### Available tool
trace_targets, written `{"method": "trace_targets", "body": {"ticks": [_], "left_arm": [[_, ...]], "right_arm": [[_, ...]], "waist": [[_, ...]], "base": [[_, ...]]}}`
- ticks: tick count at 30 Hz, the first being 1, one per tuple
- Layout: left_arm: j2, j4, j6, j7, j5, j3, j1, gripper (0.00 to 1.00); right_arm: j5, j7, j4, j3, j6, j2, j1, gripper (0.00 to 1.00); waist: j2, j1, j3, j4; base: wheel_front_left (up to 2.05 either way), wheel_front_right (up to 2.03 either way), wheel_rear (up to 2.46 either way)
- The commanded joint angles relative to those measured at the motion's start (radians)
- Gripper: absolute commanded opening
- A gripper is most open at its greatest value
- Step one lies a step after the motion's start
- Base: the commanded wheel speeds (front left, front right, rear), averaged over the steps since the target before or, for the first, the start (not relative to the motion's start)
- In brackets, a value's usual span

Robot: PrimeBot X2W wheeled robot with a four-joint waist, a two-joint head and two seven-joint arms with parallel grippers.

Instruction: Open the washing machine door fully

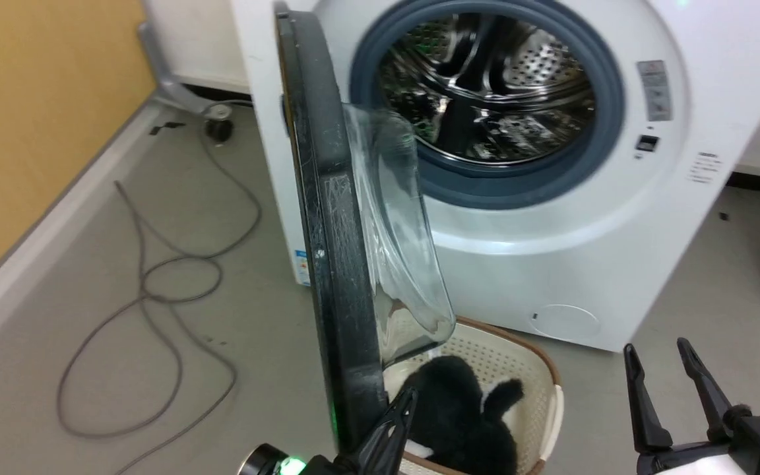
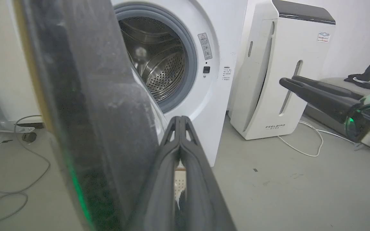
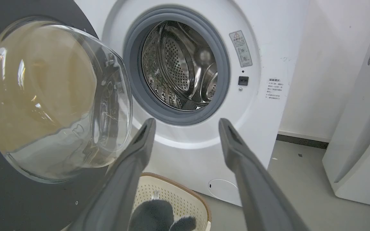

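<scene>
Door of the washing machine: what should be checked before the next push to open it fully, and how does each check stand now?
1. Door unlatched: ok, it stands out from the machine, drum opening uncovered.
2. Door fully open: not ok, it is about square to the front.
3. Left gripper touching the door's inner side: cannot tell; it is shut beside the lower rim.
4. Right gripper clear: ok, open, apart from the door.
5. Outer side free for the swing: probably ok; a cable lies flat on the floor there.
6. Basket out of the way: ok, it sits on the inner side.
</scene>
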Motion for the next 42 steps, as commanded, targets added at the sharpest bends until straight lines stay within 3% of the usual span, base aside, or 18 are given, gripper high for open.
{"method": "trace_targets", "body": {"ticks": [1, 18, 30, 42], "left_arm": [[0.005, -0.002, 0.006, -0.004, 0.001, 0.014, 0.01, 0.0], [0.02, -0.008, 0.023, -0.004, 0.021, 0.147, 0.018, 0.0], [0.039, -0.013, 0.047, -0.004, -0.017, 0.363, -0.021, 0.0], [0.023, 0.039, 0.054, -0.004, -0.062, 0.62, -0.157, 0.0]], "right_arm": [[0.001, -0.005, 0.003, -0.001, 0.001, 0.004, -0.003, 1.0], [-0.001, -0.005, 0.008, 0.002, 0.001, 0.004, -0.001, 1.0], [-0.019, -0.005, 0.0, 0.013, 0.001, 0.004, -0.021, 1.0], [-0.07, -0.005, -0.013, 0.011, 0.001, 0.004, -0.075, 1.0]], "waist": [[0.0, 0.0, 0.001, 0.027], [0.0, 0.0, 0.019, 0.161], [0.0, 0.0, 0.067, 0.195], [0.0, 0.0, 0.188, 0.171]], "base": [[0.0, 0.0, 0.0], [0.0, 0.0, 0.0], [0.0, 0.0, 0.0], [0.0, 0.0, 0.0]]}}
